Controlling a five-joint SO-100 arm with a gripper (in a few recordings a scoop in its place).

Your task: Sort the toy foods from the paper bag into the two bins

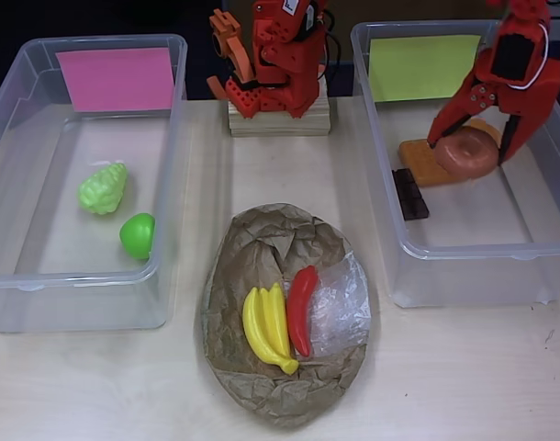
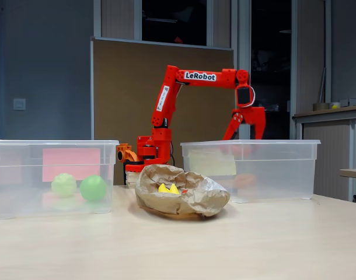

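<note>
Now the gripper [image 1: 470,140] grips the donut [image 1: 467,152] in the yellow-green bin [image 1: 395,234] at two o'clock: release step. Next, rise clear and fetch bananas [image 1: 268,326] or chili [image 1: 301,308] from the bag [image 1: 262,248] at six

The red arm [image 2: 204,76] bears a white "LeRobot" label [image 2: 200,76].

The red arm [image 2: 189,79] rises from its base, bends at the elbow and reaches level across to above the right bin [image 1: 464,266]. Its wrist points down, and the end effector [image 1: 473,140] hangs inside the bin, fingers gripping the donut.
</note>
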